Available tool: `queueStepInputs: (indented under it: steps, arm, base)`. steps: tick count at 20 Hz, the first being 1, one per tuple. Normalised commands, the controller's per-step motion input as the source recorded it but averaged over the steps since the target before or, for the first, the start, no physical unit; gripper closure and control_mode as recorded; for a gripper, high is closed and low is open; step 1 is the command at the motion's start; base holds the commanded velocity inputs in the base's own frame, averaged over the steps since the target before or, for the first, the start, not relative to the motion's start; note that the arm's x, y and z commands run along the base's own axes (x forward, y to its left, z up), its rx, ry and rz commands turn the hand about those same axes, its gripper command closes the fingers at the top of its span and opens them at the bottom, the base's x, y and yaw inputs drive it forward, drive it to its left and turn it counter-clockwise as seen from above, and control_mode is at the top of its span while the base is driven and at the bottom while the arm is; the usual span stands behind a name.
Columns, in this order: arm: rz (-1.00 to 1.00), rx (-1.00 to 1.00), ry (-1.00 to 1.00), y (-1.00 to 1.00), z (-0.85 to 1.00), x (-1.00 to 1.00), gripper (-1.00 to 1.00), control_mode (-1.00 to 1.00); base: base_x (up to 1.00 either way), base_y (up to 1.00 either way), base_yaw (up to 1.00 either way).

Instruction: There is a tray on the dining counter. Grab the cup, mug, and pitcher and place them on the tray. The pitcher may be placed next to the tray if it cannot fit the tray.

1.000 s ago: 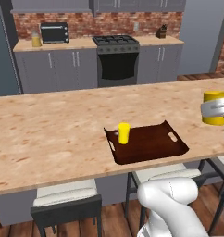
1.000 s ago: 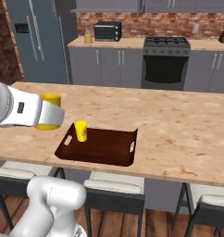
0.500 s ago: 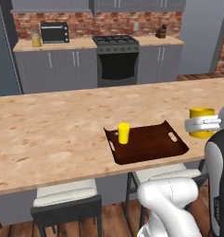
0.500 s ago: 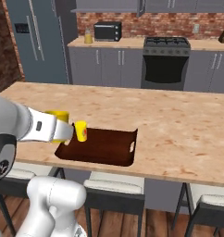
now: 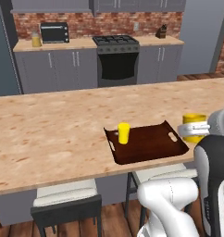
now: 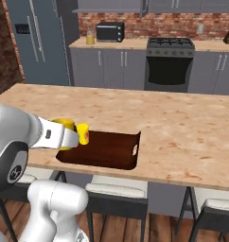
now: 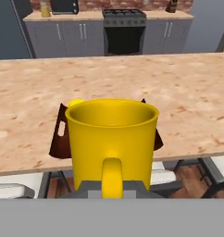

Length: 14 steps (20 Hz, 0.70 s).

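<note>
Trays: one tray (image 5: pixel 148 142), dark brown, on the desk (image 5: pixel 58 134).
Cups: one tall yellow cup (image 5: pixel 124 133), standing in the tray.
Mugs: one yellow mug (image 7: pixel 112 139) with a loop handle.
Pitchers: one pitcher (image 5: pixel 36 40), on the far grey-cabinet counter.
Stools: two stools seen in the left base view, three in the right base view.
Ovens: one stove (image 5: pixel 116 59).
Toaster ovens: one toaster oven (image 5: pixel 54 32).
Fridges: one fridge (image 6: pixel 38 42).
</note>
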Motion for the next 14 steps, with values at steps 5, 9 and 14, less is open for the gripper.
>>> queueStepInputs:
  steps: [5,9,14]
  arm:
    - [0.00,0.00,0.00,0.06,-0.32,0.12,1.00,-1.00]
    - [0.06,0.00,0.00,0.00,-0.36,0.34,1.00,-1.00]
    - [0.28,0.02,0.00,-0.07,-0.39,0.47,1.00,-1.00]
  base:
    - [0.00,0.00,0.00]
    - [0.00,0.00,0.00]
    - [0.00,0.00,0.00]
